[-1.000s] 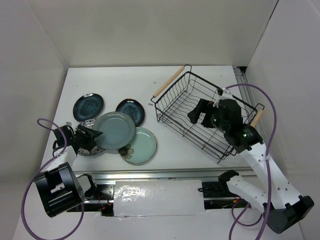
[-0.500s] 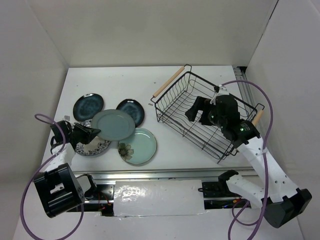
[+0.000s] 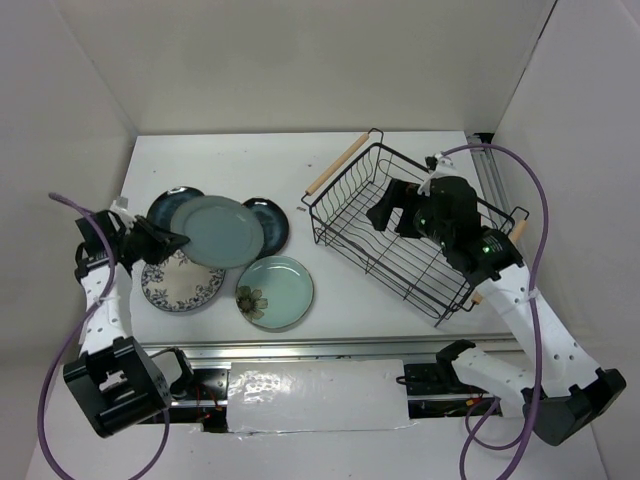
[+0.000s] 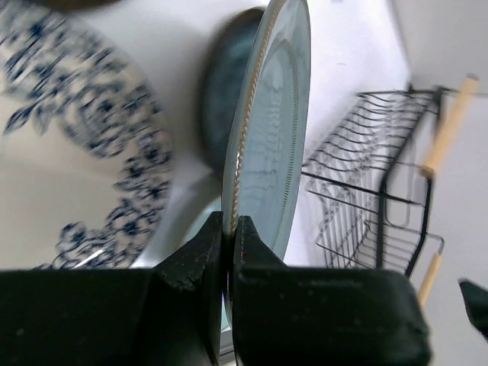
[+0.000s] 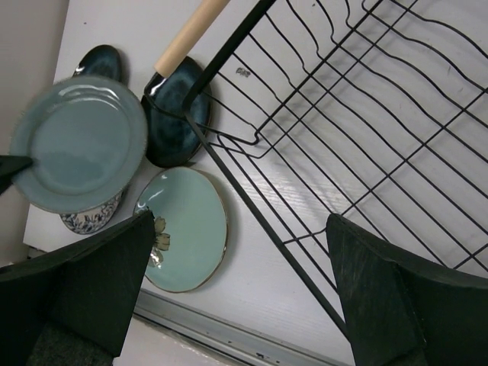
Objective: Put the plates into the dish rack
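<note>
White table (image 3: 240,165), plain pale walls (image 3: 300,60)

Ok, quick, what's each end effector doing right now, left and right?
Left end effector: closed on the rim of the grey-teal plate.
Right end effector: open, holding nothing, above the dish rack.

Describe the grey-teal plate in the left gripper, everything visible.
The grey-teal plate is round, plain and glossy, ceramic by its look, with a shallow raised rim and a thin pale edge line. The left gripper is shut on its rim, the only visible contact. Held above the table, face up, it overlaps the blue-patterned plate and two navy plates from overhead.
</note>
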Tool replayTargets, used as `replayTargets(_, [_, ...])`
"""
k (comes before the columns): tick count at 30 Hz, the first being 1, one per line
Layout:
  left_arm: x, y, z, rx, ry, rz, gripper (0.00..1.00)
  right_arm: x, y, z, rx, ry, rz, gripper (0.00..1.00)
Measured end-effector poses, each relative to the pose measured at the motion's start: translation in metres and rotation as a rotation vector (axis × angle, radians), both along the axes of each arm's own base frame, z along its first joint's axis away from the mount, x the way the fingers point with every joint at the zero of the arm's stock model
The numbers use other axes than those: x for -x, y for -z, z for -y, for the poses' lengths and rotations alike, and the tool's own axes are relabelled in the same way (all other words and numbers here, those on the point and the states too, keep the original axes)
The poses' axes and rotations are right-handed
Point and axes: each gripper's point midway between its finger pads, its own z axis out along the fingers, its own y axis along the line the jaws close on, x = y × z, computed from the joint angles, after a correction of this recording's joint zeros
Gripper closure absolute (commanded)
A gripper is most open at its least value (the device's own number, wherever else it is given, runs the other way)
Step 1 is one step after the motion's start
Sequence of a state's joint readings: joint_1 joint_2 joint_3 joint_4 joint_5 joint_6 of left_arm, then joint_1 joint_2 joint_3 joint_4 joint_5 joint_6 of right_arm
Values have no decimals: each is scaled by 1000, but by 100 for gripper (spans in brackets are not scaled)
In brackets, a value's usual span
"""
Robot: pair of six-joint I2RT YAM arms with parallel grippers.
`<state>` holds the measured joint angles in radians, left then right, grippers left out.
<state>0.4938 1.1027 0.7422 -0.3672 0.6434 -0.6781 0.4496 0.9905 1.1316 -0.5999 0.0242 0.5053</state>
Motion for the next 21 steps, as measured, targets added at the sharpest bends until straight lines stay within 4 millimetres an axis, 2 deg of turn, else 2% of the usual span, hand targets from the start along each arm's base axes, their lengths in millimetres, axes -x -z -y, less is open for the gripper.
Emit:
replayTargets(6, [-13, -105, 9, -82, 153, 252, 100, 2, -16, -9, 19, -55, 44, 0])
replayTargets(9, [-6, -151, 23, -122, 259, 382, 100, 5, -31, -18, 17, -105, 80, 0])
replayTargets(11, [1, -174, 34, -141, 332, 449, 100, 9, -46, -28, -5, -172, 104, 0])
replayTargets(16, [23, -217, 65, -132, 523, 596, 100, 23, -80, -70, -83, -401, 153, 1])
replayTargets(21, [43, -233, 95, -46, 681, 645, 100, 37, -89, -104, -153, -582, 154, 3])
